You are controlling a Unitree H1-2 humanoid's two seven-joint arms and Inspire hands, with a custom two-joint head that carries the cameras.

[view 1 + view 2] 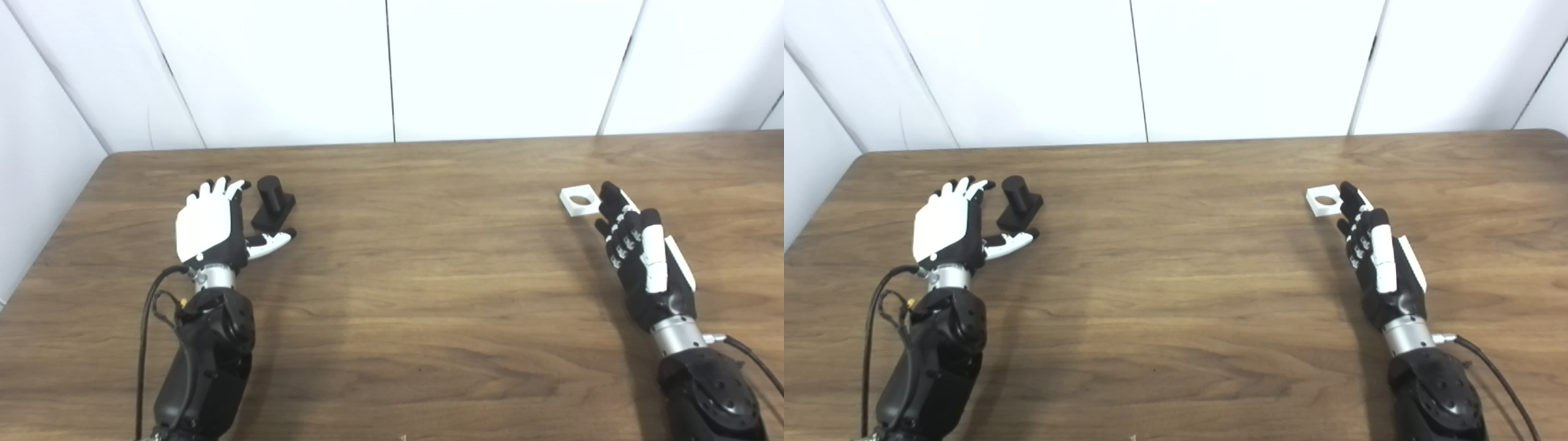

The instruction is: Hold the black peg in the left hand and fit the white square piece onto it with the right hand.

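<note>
The black peg (272,203), a short cylinder on an oblong black base, stands on the wooden table (416,257) at the left. My left hand (211,223) is open just left of it, fingers stretched and thumb reaching below the base, not holding it. The white square piece (579,200) with a round hole lies flat at the right. My right hand (640,257) is open just right of and below it, fingertips close to its near corner; I cannot tell if they touch.
White wall panels (392,67) stand behind the table's far edge. A black cable (147,318) loops off the left forearm, and another cable (750,358) leaves the right wrist.
</note>
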